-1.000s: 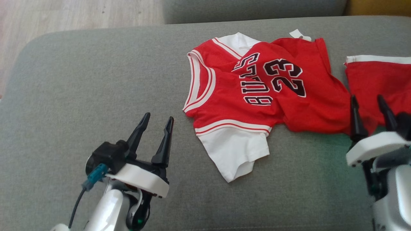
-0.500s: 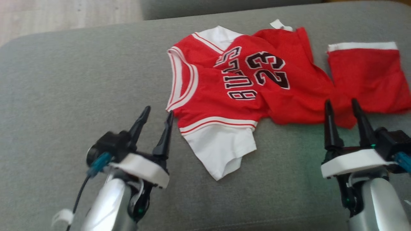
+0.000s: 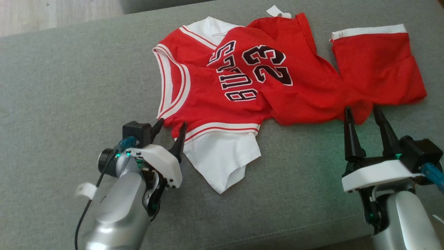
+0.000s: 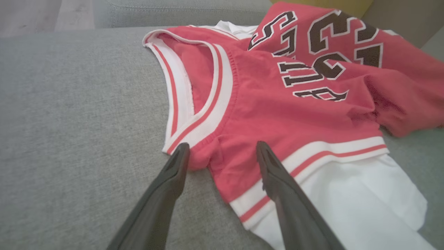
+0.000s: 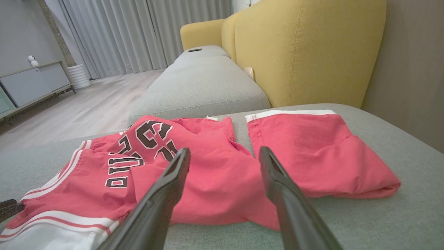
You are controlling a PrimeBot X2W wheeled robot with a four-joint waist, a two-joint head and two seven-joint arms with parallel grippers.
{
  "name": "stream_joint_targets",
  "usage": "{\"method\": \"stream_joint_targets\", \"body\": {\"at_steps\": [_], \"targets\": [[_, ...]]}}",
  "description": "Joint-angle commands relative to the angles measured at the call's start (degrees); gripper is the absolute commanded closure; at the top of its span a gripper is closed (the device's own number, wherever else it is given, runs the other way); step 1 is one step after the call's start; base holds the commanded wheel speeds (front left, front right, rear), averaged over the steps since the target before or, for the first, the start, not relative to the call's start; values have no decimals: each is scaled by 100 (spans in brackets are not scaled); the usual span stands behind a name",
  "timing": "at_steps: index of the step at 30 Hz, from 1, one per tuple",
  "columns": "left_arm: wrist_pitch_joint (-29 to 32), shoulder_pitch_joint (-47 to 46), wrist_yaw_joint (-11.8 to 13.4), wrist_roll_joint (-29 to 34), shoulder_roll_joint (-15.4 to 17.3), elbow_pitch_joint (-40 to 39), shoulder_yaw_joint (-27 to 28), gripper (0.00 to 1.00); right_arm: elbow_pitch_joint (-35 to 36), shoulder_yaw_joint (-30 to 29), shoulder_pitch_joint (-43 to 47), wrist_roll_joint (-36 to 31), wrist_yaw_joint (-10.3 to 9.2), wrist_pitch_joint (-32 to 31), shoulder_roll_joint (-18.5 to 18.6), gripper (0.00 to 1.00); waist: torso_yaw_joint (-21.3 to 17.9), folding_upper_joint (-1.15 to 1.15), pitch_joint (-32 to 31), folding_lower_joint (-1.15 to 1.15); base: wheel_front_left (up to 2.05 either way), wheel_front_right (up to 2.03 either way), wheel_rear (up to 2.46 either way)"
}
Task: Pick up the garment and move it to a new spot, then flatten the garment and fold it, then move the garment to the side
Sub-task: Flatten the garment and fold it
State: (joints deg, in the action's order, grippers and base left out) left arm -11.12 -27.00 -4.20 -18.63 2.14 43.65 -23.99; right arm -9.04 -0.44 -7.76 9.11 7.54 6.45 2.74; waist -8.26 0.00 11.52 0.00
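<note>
The left gripper (image 3: 172, 122) is spread wide and empty. Its tips straddle the red shoulder of the garment (image 3: 242, 86) just below the striped armhole trim (image 4: 194, 104); in its wrist view one finger sits off the cloth over the sofa (image 3: 52, 86) and the other over the red. The right gripper (image 3: 362, 110) is likewise wide and empty, its tips at the garment's near red edge, where the body meets a red flap (image 3: 378, 69) with a white band at 1 o'clock from it. The garment sprawls crumpled across the sofa's far half, with its lettering toward 12 o'clock from between the two grippers and a white sleeve (image 3: 222, 159) at 4 o'clock from the left one. The step in hand looks like the pick-up. To do it well, each gripper should probably sink into the cushion until the cloth bunches between its fingers, then close on a full fold rather than a thin hem. Closing and lifting both together should keep the garment from twisting. At the left shoulder, catching only the top layer would likely leave the sleeve dragging.
</note>
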Motion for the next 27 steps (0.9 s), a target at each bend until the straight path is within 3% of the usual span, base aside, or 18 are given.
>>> {"method": "stream_joint_targets", "body": {"at_steps": [1, 12, 13, 14, 21, 27], "targets": [[-16, -305, 62, -60, 74, 28, 70, 0, 210, 150, -256, 64, -5, -10, 16, 0, -36, 0, 36, 0, 0, 0, 0], [86, -620, -67, -490, 74, 739, -418, 0, 132, 246, -310, 95, -5, 8, 15, 0, -145, 0, 108, 0, 0, 0, 0], [85, -647, -76, -500, 74, 786, -475, 62, 126, 246, -328, 97, -5, 9, 14, 0, -148, 0, 111, 0, 0, 0, 0], [56, -673, -79, -513, 74, 820, -514, 100, 121, 235, -344, 97, -5, 12, 14, 0, -141, 0, 111, 0, 0, 0, 0], [-374, -907, 274, -451, 267, 589, -208, 100, 76, 140, -371, 43, -5, 9, 14, 0, 126, 0, 30, 0, 0, 0, 0], [-385, -683, 447, -213, 594, -428, 290, 100, 15, 152, -379, 12, -5, -83, 14, 0, 341, 0, -49, 0, 0, 0, 0]]}}
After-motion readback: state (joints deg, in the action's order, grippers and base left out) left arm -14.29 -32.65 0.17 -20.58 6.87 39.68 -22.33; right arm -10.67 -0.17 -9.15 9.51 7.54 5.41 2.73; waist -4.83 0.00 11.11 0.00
